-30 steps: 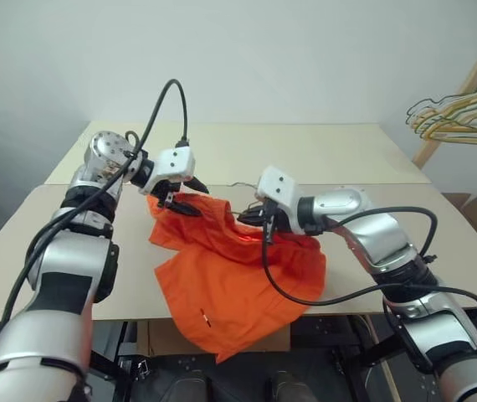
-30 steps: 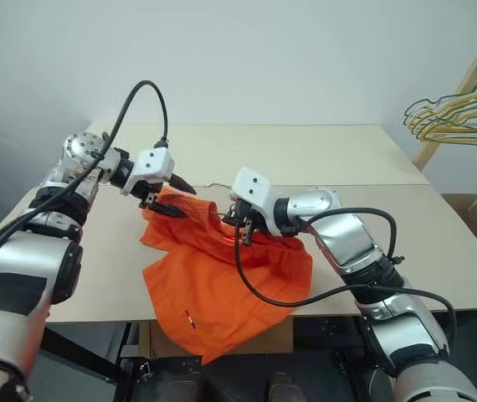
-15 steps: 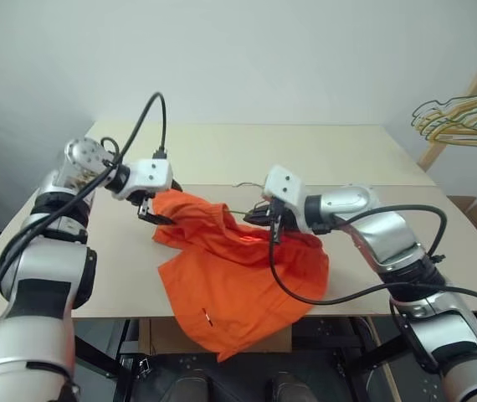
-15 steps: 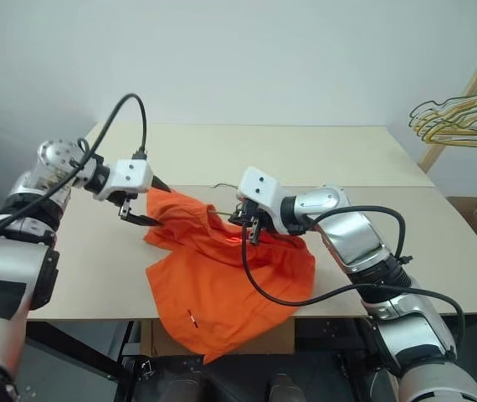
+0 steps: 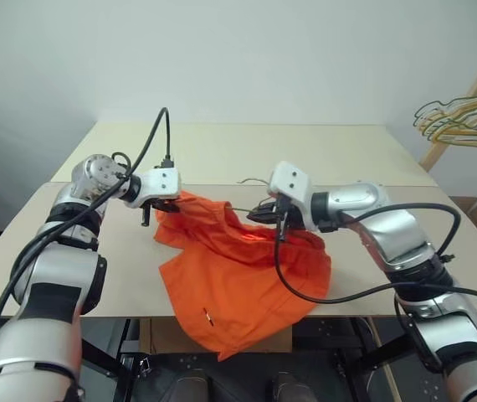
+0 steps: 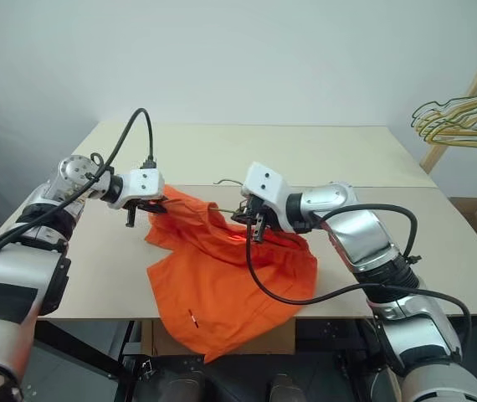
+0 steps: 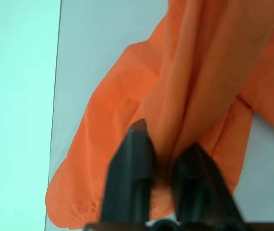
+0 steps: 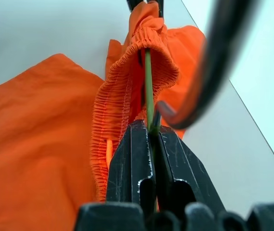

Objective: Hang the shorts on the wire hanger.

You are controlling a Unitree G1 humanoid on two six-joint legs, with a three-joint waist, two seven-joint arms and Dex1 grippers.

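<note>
with your left gripper (image 7: 163,163) clamped on the shorts (image 5: 238,276) and your right gripper (image 8: 152,144) pinching the hanger (image 8: 147,82) wire inside the waistband, a hard tug could slide the cloth off the wire.

No legible text anywhere

1. The orange shorts (image 6: 222,276) lie crumpled on the beige desk (image 6: 322,155), their lower part drooping over the desk's front edge toward six o'clock.
2. The left gripper (image 6: 151,203), at about nine o'clock of the shorts, has its jaws closed on the fabric's upper left corner.
3. The right gripper (image 6: 251,219) sits at the cloth's upper middle, jaws closed there; a thin wire (image 6: 224,181) pokes out beyond it at eleven o'clock.
4. At three o'clock off the desk, a bunch of hangers (image 6: 460,117) hangs on a wooden pole (image 6: 456,105).
</note>
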